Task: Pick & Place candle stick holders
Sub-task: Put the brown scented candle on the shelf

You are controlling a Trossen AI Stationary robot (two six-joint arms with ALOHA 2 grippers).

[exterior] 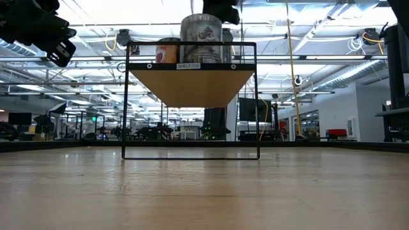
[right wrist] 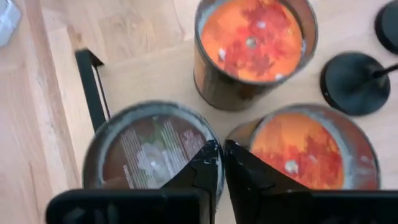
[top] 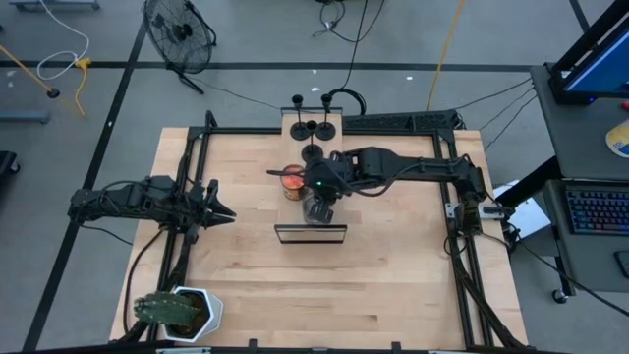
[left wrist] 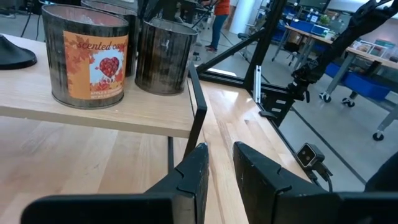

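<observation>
Three matte-black candle stick holders [top: 313, 126] stand on their disc bases at the far end of a raised wooden shelf [top: 334, 126]. Two of their bases show in the right wrist view [right wrist: 353, 82]. One shows in the left wrist view [left wrist: 12, 53]. My right gripper [top: 320, 208] [right wrist: 222, 155] is shut. It points down over the shelf's near end, above a grey-topped tin [right wrist: 149, 152] and an orange-topped tin [right wrist: 311, 152]. My left gripper [top: 222, 210] [left wrist: 221, 168] is open by a narrow gap. It is empty and sits left of the shelf. My right gripper comes from above with its fingertips [right wrist: 208, 163] over the grey-topped tin's rim [right wrist: 217, 186], next to the orange-topped tin. I cannot tell whether they touch the rim. Both tins stand upright on the shelf.
A third tin with an orange top [right wrist: 252, 46] stands farther back on the shelf. The shelf has a black metal frame [exterior: 192, 102]. A white pot with a plant [top: 182, 313] stands at the table's near left corner. There is bare wood near and to the right of the shelf.
</observation>
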